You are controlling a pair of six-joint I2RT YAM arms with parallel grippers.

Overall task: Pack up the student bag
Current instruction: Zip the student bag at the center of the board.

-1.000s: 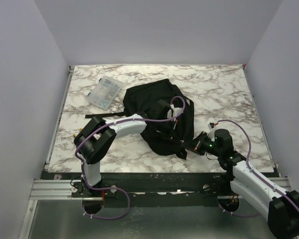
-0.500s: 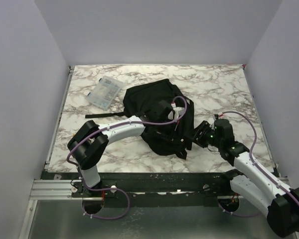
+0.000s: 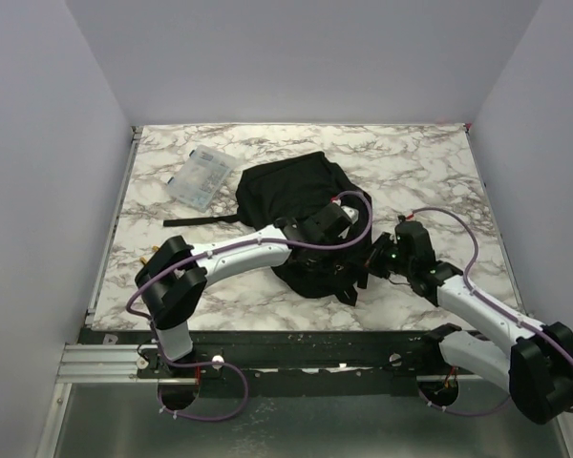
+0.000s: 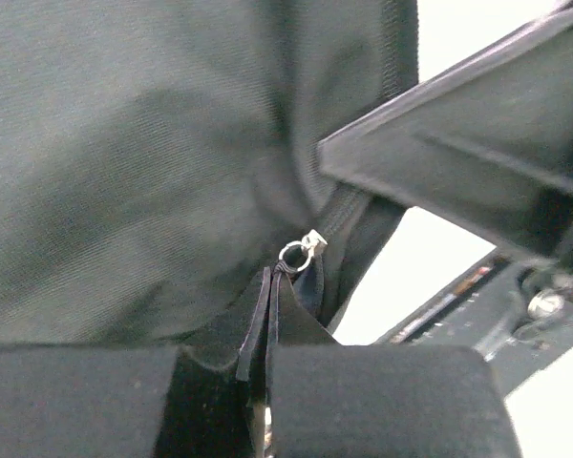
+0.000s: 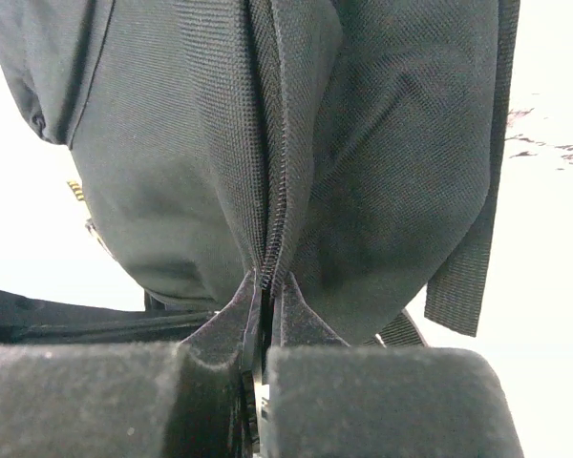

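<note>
The student bag (image 3: pixel 291 196), a big soft black backpack, lies mid-table with straps trailing. My left gripper (image 3: pixel 332 225) sits on the bag's right side. In the left wrist view it (image 4: pixel 267 320) is shut on the black fabric zipper pull tab (image 4: pixel 291 305), which hangs from a silver ring (image 4: pixel 294 254). My right gripper (image 3: pixel 367 264) is at the bag's near right edge. In the right wrist view it (image 5: pixel 265 320) is shut on the bag's fabric at the closed zipper seam (image 5: pixel 275 205).
A clear plastic case (image 3: pixel 202 176) lies on the marble table (image 3: pixel 430 181) to the bag's left rear. A long black strap (image 3: pixel 196 221) runs left from the bag. Grey walls enclose three sides.
The left arm has turned its gripper, which has barely moved along the bag. The right arm has shifted its gripper slightly farther away along the bag's edge.
</note>
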